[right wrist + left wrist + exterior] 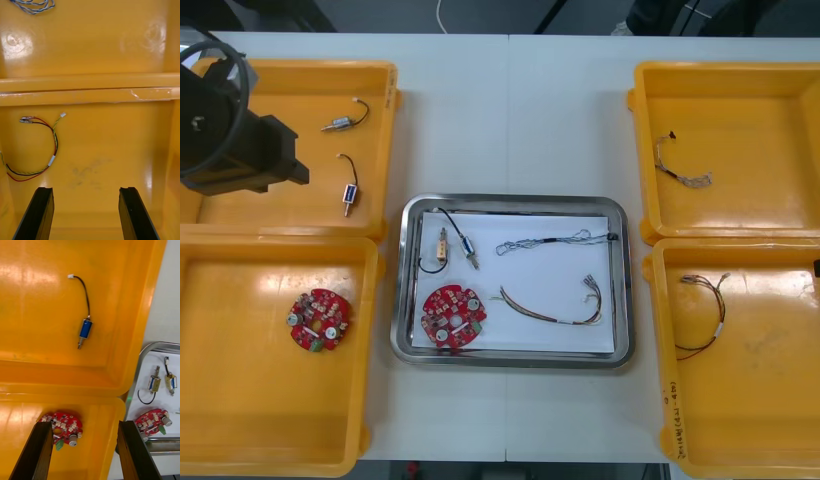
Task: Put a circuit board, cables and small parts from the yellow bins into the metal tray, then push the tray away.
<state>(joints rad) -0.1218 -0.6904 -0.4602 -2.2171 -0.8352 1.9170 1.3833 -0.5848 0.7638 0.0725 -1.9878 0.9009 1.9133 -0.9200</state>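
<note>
Left fingers (35, 453), wide apart and empty, above the left bins' (37, 352) shared rim near a board (62, 429); right fingers (37, 213), likewise wide and empty, over the near right bin's (112, 150) bare floor, right of the red and yellow cable (52, 150); tray (510, 200), mid-worktop (510, 100), holding a second board (452, 317), cables (550, 240) and small parts (455, 245).

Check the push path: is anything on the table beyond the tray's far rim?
Nothing visible lies there. The metal tray has bare table ahead, but the far left bin and far right bin stand close by its far corners and might rub.
</note>
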